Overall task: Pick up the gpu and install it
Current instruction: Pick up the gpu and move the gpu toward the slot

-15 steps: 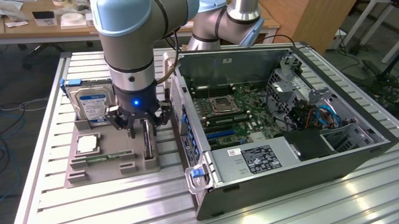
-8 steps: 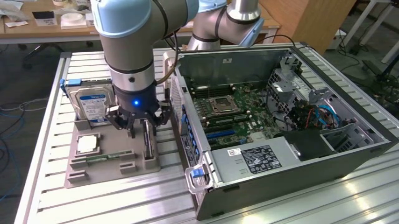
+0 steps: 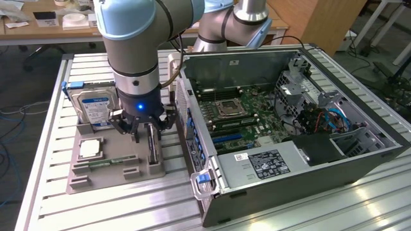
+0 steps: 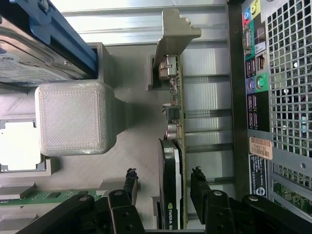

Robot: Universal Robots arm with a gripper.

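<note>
**A:** Straddling anything, that black two-fingered gripper (image 3: 146, 134) (image 4: 163, 176)?

**B:** Yes, the gpu (image 3: 153, 148) (image 4: 170, 165), a thin black card with a silvery end bracket. It stands on edge in the grey plastic holder tray (image 3: 106, 180) (image 4: 141, 141). The fingers (image 4: 198, 179) are spread wide, one on each side, with gaps showing.

**A:** And farther out?

**B:** In the exterior view, a blue-labelled silver hard drive (image 3: 93, 108) stands at ten o'clock of the gripper. An open dark computer case (image 3: 301, 163) lies at three o'clock, on the slatted metal table (image 3: 115, 209).

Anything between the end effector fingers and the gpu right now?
Nothing. In the wrist view the open end effector straddles the gpu; the left gap shows just the bare grey holder, the right one just the slatted metal table.
</note>
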